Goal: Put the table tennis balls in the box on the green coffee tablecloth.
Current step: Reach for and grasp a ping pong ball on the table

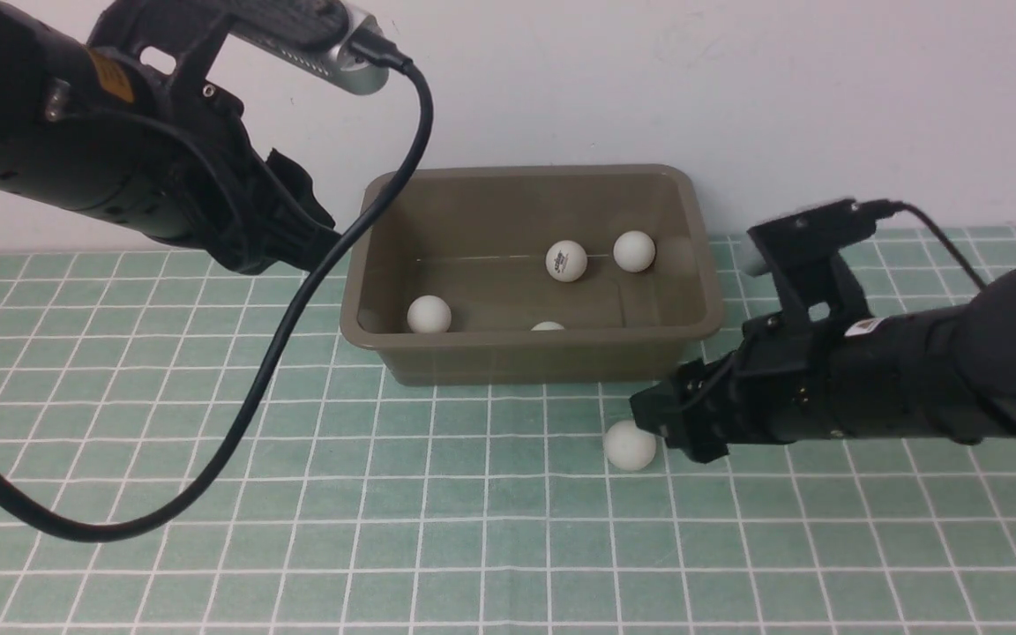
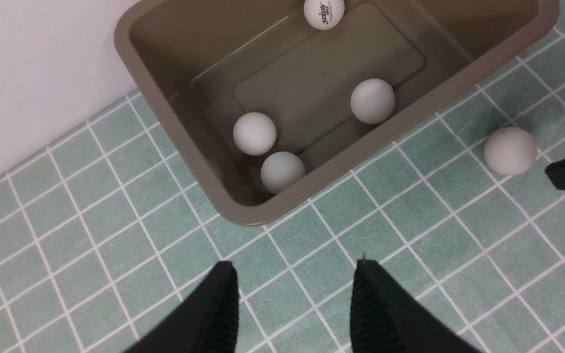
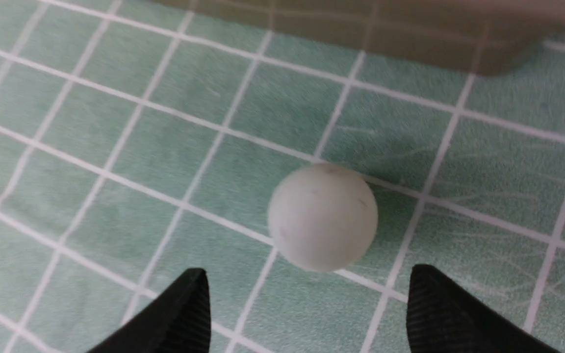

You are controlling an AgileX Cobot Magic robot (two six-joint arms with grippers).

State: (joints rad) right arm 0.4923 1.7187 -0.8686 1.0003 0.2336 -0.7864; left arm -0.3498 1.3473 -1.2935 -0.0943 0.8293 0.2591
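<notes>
The surface is being covered by the green coffee tablecloth [image 1: 208,547]. The box [image 1: 526,362] is being carried on it, with its open top facing up and its long side running left to right along the back wall [image 1: 737,88].

The left claw [image 2: 295,304] is being held up in the air off the box's left end. Its fingers are being kept partly apart, and nothing is being gripped. The right claw [image 3: 307,282] is being held low in front of the box's right end. It is being kept wide open, with nothing gripped yet.

Five table tennis balls [image 1: 566,261] are being kept inside the box. One loose ball [image 1: 630,444] is being left on the cloth just in front of the box's near wall, right ahead of the right claw's tips.

This ball is being judged as very light, hard, smooth and quick to roll away. It is best taken across its middle with a soft squeeze. Being round, it is pointing no way and has no long side, so any side can be used.
</notes>
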